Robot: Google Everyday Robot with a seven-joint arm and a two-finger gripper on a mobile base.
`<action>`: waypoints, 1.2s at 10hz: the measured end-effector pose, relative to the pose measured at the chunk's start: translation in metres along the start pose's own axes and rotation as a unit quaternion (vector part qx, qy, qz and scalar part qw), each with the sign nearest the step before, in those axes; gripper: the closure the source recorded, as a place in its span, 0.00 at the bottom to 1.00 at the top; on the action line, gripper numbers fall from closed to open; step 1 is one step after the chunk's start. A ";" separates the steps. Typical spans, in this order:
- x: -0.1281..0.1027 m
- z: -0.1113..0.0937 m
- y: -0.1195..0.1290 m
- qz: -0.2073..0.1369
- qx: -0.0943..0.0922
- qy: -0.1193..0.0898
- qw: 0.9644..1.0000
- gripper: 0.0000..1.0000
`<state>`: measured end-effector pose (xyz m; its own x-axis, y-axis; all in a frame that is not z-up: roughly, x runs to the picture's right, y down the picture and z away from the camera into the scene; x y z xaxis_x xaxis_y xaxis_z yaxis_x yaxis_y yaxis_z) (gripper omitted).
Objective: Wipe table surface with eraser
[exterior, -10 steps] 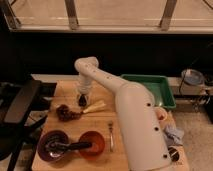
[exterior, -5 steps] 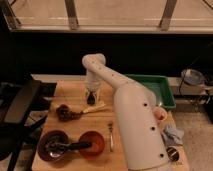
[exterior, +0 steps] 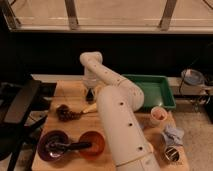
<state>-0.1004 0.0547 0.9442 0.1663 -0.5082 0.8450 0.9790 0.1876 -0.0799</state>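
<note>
Camera view from above and behind the white arm [exterior: 117, 115] shows it reaching away across the tan surface [exterior: 75, 127], elbow bent near the far edge. Its tool [exterior: 90, 93] points down at the surface just left of the arm's forearm, close to the far edge, with fingers closed. A small dark shape sits at the tool's tip, pressed toward the wood; whether that is the eraser cannot be told, and no eraser shows clearly elsewhere.

Just nearer than the tool lies a pale oblong piece [exterior: 90, 107], and to its left a dark brown clump [exterior: 66, 113] rests on the wood. At the near left corner stand two bowls side by side, not quite touching: a purple bowl [exterior: 52, 146] and an orange bowl [exterior: 93, 144], with a dark utensil [exterior: 70, 146] laid across both.

Right of the arm, a green tray [exterior: 159, 90] sits at the far right of the surface. Nearer, a small pale cup [exterior: 158, 116] stands by the right edge, then a crumpled blue-grey cloth [exterior: 173, 135], then a round metal can [exterior: 172, 154] at the near right corner.

A black chair [exterior: 20, 102] stands off the left edge. Beyond the surface runs a dark wall under a bright window ledge.
</note>
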 end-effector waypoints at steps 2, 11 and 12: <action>-0.009 -0.005 -0.019 -0.028 0.005 0.009 1.000 1.00; -0.041 0.008 0.001 -0.038 0.023 -0.022 0.999 1.00; -0.036 0.005 0.007 -0.037 0.048 -0.020 0.998 1.00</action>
<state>-0.1000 0.0782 0.9155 0.0878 -0.4898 0.8674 0.9723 0.2315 0.0323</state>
